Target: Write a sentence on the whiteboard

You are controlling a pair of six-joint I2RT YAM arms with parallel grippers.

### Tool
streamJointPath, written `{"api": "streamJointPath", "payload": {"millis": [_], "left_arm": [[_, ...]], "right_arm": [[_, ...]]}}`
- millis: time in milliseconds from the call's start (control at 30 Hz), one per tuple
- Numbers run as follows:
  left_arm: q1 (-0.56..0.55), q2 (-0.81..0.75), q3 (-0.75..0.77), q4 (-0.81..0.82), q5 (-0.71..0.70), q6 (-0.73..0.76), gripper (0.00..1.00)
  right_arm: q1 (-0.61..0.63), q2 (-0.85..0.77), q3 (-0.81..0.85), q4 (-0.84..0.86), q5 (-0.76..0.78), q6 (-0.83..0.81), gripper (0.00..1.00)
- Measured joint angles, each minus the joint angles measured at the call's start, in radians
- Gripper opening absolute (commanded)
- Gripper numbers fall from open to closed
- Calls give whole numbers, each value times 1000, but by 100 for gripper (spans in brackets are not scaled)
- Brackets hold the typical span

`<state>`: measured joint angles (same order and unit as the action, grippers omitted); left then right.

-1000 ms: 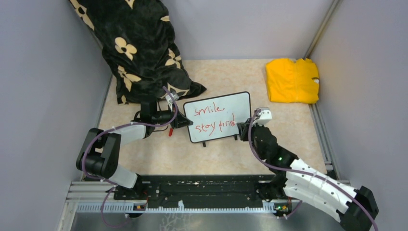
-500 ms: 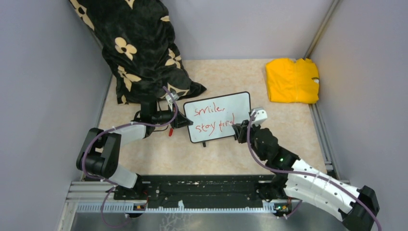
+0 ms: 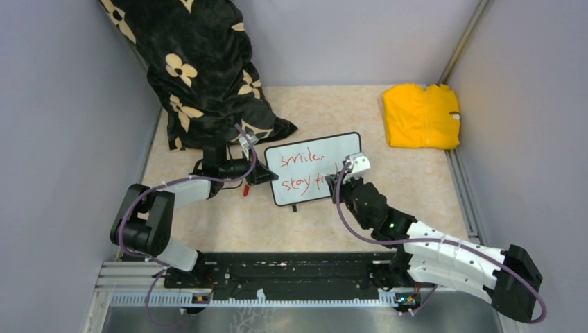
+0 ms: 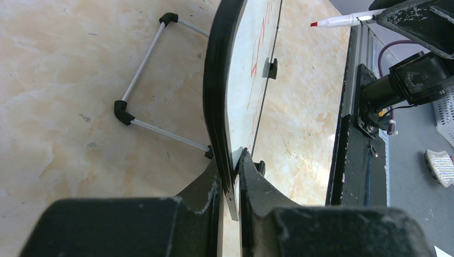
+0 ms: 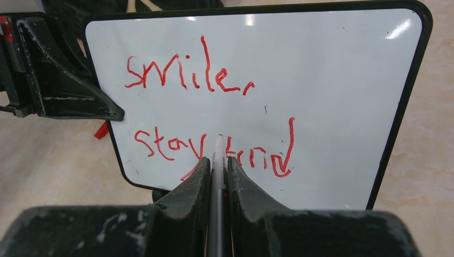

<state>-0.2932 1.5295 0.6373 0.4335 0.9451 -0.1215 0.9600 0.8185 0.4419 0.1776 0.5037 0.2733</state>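
Whiteboard: the whiteboard stands near the middle of the counter, tilted back, with its written face toward the arm bases. It is a white panel in a thin black frame with rounded corners.
Board supports: two small black feet show at its lower edge. The left wrist view shows a stand of pale rods with black corner pieces behind it, resting on the counter.
Sentence: the sentence is in thin red strokes on two lines, the upper reading roughly "smile," and the lower roughly "stay kind". It fills the left and middle of the face; the right part is bare.
Left end effector: the left end effector is clamped on the board's left edge, one finger on the front face and one on the back.
Right end effector: the right end effector is closed around a marker, which runs out between the two fingers and points at the board.
Marker tip: from the right wrist it sits over the lower line, in the gap between "stay" and "kind". From the left wrist the red tip looks slightly off the surface.
Red piece: a small red piece lies on the counter just beside the left end effector; I cannot tell what it is.
Yellow cloth: a folded yellow cloth lies in the far right corner, well apart from the board.
Black fabric: black fabric with pale flowers is heaped in the far left corner, behind the left arm.
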Motion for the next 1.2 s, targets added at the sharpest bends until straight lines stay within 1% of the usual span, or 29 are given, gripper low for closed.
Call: {"api": "streamJointPath", "payload": {"millis": [333, 500, 1200], "left_arm": [[0, 0, 0, 0, 0, 0, 0], [0, 0, 0, 0, 0, 0, 0], [-2, 0, 1, 0, 0, 0, 0]], "right_arm": [[3, -9, 0, 16, 59, -21, 0], [33, -7, 0, 16, 77, -37, 0], [48, 83, 13, 16, 148, -18, 0]]}}
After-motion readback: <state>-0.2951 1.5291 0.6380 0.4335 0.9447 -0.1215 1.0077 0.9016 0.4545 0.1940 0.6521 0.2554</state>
